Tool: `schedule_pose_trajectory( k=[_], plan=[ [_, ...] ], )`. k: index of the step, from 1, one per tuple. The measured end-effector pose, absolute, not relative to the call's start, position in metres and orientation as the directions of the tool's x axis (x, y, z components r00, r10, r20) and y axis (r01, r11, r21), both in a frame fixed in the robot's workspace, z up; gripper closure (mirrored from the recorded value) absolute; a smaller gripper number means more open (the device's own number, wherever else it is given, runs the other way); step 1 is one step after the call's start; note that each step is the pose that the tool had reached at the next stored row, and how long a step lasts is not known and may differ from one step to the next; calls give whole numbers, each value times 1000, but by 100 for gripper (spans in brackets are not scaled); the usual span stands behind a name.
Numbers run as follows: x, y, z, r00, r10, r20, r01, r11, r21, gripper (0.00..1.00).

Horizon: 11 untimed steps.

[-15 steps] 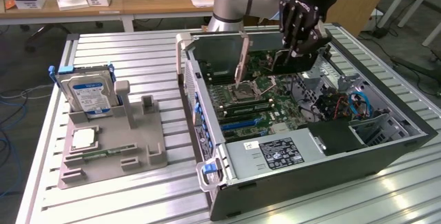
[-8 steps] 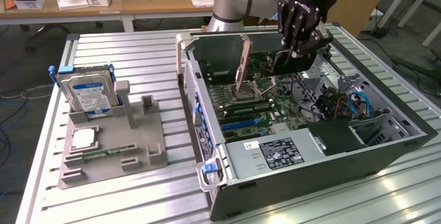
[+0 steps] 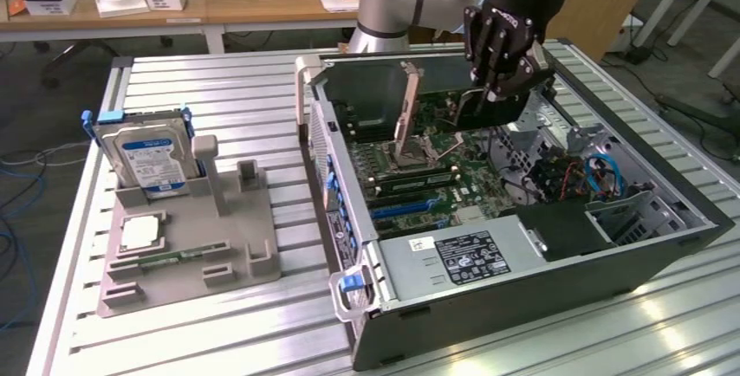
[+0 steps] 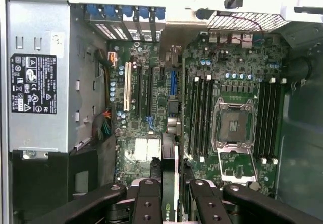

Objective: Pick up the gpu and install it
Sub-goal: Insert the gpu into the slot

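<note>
Two black fingers [image 4: 146, 204] of my gripper [image 4: 170, 204] clamp the thin black gpu card [image 4: 170, 183] edge-on, holding it above the green motherboard [image 3: 434, 172] inside the open black computer case [image 3: 647, 259].

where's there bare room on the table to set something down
Free: the slatted table behind the hard drive, and the front strip between the grey holder tray and the open computer case. Crowded: inside the case, where the gripper holds the gpu over the motherboard.
</note>
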State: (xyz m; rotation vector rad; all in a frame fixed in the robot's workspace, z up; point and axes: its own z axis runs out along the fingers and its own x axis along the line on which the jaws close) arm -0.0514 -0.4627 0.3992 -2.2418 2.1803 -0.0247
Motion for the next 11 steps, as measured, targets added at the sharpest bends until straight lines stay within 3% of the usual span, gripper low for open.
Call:
schedule_pose_trajectory(
  k=[11],
  plan=[
    [-52,-462,379,-71,-997,8,-997,70,-21,74]
  ],
)
